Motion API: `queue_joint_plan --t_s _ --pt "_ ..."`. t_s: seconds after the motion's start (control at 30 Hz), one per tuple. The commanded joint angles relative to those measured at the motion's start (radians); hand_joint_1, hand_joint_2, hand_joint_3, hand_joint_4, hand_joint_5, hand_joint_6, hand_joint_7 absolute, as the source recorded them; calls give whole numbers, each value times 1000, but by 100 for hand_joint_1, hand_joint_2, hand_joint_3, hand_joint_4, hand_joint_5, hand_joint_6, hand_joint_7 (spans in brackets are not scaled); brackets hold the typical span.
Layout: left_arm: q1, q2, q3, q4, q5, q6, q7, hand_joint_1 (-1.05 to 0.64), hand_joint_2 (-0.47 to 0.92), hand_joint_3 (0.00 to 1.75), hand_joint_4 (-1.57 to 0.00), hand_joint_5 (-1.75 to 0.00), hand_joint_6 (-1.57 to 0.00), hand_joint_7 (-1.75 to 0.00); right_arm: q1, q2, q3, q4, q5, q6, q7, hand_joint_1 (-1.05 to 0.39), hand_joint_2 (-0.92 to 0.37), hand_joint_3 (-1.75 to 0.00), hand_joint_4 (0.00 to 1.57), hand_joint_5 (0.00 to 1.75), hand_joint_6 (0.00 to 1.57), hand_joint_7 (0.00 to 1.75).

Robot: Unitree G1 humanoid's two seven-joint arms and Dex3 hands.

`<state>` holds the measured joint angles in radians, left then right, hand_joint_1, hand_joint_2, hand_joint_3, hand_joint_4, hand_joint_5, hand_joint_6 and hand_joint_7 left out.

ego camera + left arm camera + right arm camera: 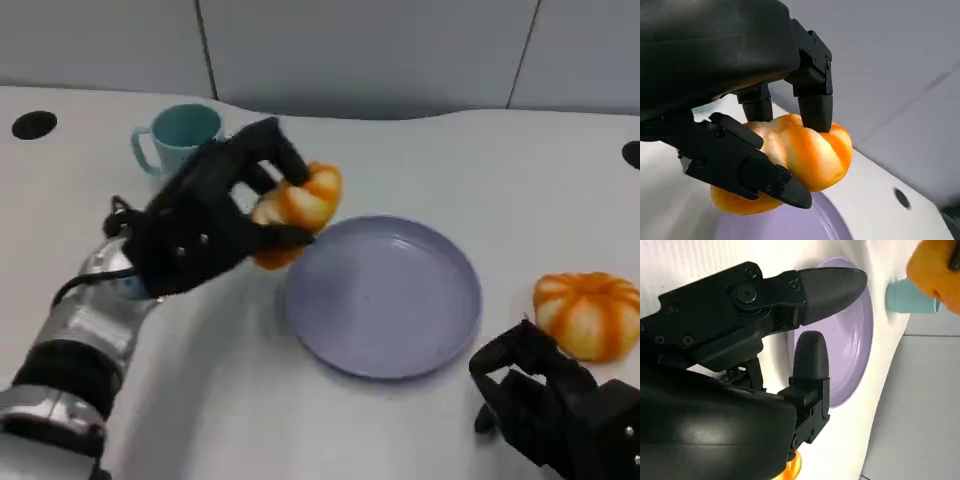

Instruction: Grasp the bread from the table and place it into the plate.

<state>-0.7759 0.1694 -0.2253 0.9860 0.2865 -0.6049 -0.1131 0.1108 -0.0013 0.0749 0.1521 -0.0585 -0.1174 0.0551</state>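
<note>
Grips the bread (298, 212) in the left hand (205, 228), fingers (815, 107) wrapped over the top and thumb clamped underneath. Holds that orange-and-cream twisted roll lifted off the white surface (450, 160), just beside the plate (382, 297) at its rim nearest the cup, the roll's edge overlapping that rim. Shows up close in the left wrist view as bread (805, 155) pinched firm between black fingers, with the lilac plate (790, 225) directly below it.

Sits round and lilac, shallow-rimmed and bare inside, in the middle of the surface. Stands beyond the plate, behind the left hand: a teal cup (178, 135), handle turned away from the plate. Lies on the other side of the plate, apart from its rim: a second bread roll (590, 313), same orange striping, resting on the surface.

Hovers near that second roll, on the plate's near side: the right hand (560, 405), holding nothing, fingers loosely bent and nearly closed. Seen from the right wrist, fingers (810, 365) reach out slightly parted over the plate (855, 345), with the cup (910, 299) past its far rim and a blurred patch of orange bread (932, 270) at the frame's corner.
</note>
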Motion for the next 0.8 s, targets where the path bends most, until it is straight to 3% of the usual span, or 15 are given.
queue_joint_plan --t_s 0.03,0.13,0.3,0.57,0.6,0.67,0.7,0.73,0.8 --pt "-56 -42 -42 -24 49 1 16 -7 84 6 -90 -175 -69 -175 -11 -9 -8 16 0 -22 -4 -27 -92 -32 57 175 37 175" --pt "-103 -99 -90 -8 108 35 42 -8 83 6 -93 -175 -70 -175 -14 -12 -9 25 5 -27 4 -28 -92 -32 55 175 36 175" --pt "-155 -138 -157 72 193 60 67 -11 84 8 -94 -175 -69 -175 -16 -11 -5 35 2 -45 8 -29 -92 -33 54 175 36 175" --pt "-202 -141 -254 157 316 79 153 -11 83 10 -92 -175 -67 -175 -15 -4 2 50 2 -72 9 -29 -92 -32 58 175 37 175" --pt "-214 -136 -280 168 347 91 162 -24 85 8 -72 -173 -53 -166 -13 -1 4 51 2 -75 9 -29 -92 -32 58 175 37 175" --pt "-239 -126 -332 186 410 113 169 -35 88 6 -52 -161 -42 -149 -10 4 9 48 -1 -77 4 -28 -92 -32 59 175 37 175" --pt "-248 -122 -350 190 430 119 171 -41 90 4 -42 -150 -39 -131 -9 4 10 47 -4 -77 1 -28 -92 -32 59 175 37 175" --pt "-256 -119 -365 193 448 124 174 -47 91 4 -34 -138 -38 -112 -9 4 12 46 -5 -77 1 -28 -92 -32 59 175 38 175" --pt "-266 -116 -385 197 470 131 180 -51 92 4 -29 -126 -39 -92 -9 5 12 46 -2 -77 2 -28 -92 -32 59 175 38 175"
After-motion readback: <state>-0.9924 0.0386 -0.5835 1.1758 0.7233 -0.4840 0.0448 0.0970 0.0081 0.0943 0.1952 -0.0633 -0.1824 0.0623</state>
